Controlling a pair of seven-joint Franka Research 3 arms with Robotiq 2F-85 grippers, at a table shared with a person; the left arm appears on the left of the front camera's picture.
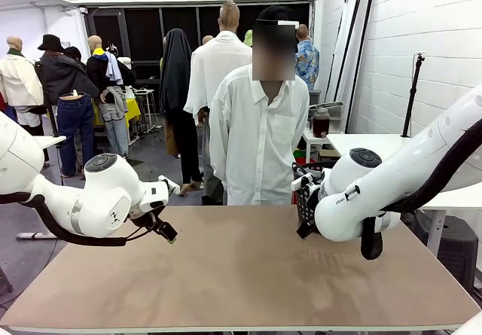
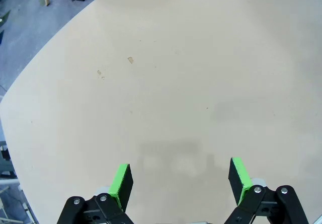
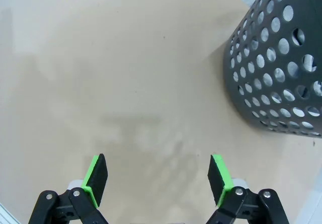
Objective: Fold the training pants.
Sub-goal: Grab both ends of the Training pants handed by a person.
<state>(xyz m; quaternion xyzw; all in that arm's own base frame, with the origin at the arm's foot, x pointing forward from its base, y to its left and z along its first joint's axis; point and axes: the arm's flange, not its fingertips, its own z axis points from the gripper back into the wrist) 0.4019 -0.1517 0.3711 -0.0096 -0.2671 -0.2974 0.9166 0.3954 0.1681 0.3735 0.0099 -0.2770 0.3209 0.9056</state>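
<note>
Tabletop [image 1: 241, 275] beneath left gripper [image 2: 179, 163], right gripper [image 3: 157, 156]

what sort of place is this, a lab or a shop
Most likely a robotics lab or workshop hall: a white left arm and right arm set at one brown table, a person standing across it, and a white painted block wall.

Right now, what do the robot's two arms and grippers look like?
The left arm and right arm are glossy white with rounded joints, dark grey caps and black cables. The left gripper and right gripper are black, each with two bright green pads.
</note>
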